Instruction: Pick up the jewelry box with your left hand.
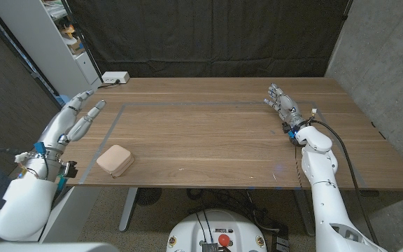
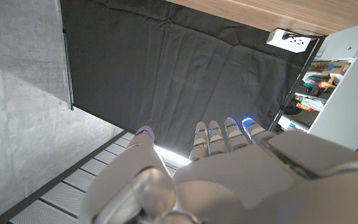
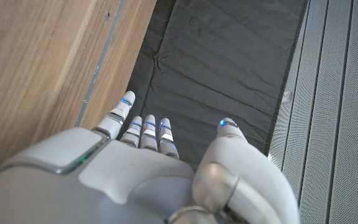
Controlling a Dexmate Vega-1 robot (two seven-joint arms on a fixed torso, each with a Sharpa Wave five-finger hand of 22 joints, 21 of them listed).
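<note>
Bare tabletop (image 1: pixel 208 140) between left hand (image 1: pixel 75 119) and jewelry box (image 1: pixel 115 161).

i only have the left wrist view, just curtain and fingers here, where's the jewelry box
Observer: In the head view the jewelry box sits on the table near its front edge, on the robot's left side.
Operator: is my left hand on it yet
Observer: No. The left hand is apart from the box, farther back along the table's left edge, fingers spread and holding nothing.
Operator: and the right hand, in the way?
Observer: No, the right hand is over on the table's right side, fingers apart, holding nothing.
</note>
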